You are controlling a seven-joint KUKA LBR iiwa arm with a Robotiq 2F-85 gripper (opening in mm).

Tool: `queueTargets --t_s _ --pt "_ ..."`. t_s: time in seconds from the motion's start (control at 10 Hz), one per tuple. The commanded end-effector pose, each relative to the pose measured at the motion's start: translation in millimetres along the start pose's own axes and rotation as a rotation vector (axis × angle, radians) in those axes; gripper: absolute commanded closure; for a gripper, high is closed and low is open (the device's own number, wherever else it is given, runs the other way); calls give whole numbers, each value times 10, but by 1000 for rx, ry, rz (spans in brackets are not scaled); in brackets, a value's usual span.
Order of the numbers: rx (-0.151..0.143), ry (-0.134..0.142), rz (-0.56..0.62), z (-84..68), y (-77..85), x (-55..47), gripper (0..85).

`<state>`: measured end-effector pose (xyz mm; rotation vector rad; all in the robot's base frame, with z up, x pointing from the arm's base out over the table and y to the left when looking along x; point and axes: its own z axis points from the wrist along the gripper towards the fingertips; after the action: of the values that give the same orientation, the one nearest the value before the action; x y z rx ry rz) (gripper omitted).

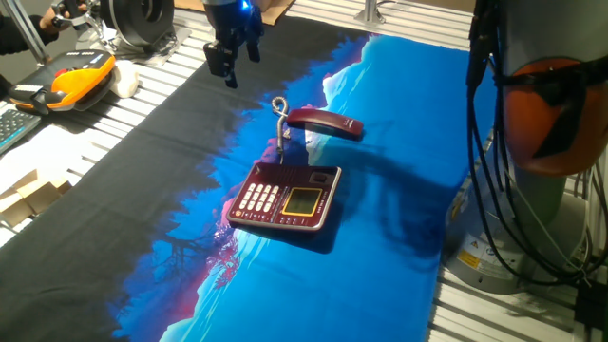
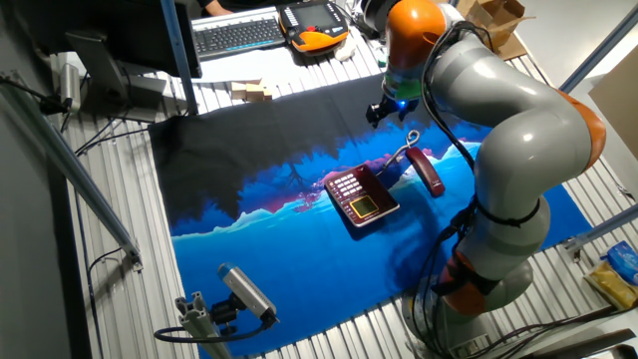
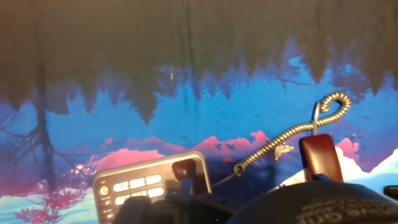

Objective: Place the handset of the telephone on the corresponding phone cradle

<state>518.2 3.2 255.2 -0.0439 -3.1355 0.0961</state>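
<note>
desk [image 1: 161,90]: slatted metal | cloth [image 1: 399,142]: black-and-blue, spread over desk | telephone [image 1: 285,198] and handset [image 1: 325,123]: on cloth, handset nearer the pincer [image 1: 231,63] | orange device [image 1: 76,78]: on bare slats

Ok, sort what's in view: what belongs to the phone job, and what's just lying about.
For the job:
- handset, off the base on the cloth
- telephone
- phone cradle
- curly cord
- hand, above the cloth

Lying about:
- orange and black device
- keyboard
- wooden blocks
</note>
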Motion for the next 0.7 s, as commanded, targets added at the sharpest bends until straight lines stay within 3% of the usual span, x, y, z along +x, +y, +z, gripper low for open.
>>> queueTargets --t_s 0.0,0.1,0.2,0.3,0.5,0.6 --pt "-18 -7 -19 3 0 -1 170" --pt "-55 7 -37 7 2 -2 340" --pt "-83 38 -68 14 4 -1 510" --pt "-83 38 -71 16 5 -1 510" --pt "-38 27 -84 23 7 0 510" --pt "-41 23 -83 22 7 0 510"
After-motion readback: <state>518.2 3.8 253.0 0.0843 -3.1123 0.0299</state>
